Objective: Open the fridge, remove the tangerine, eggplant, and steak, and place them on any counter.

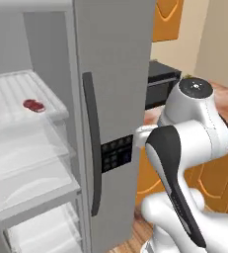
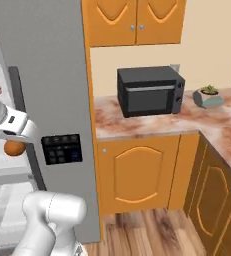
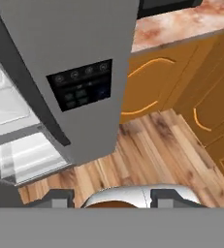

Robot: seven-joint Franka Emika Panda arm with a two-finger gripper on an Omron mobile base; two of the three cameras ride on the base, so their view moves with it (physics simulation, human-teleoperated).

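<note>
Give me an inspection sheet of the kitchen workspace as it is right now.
Surface: counter, marbled, bare in front of the microwave.
Job's things: fridge with its left side open; steak on an upper shelf; tangerine at the tool, outside the fridge.
Clutter: microwave and plant on the counter.
Grippers: tool appears shut on the tangerine.
Cables: nothing seen.
Surroundings: orange cabinets, wood floor.
</note>
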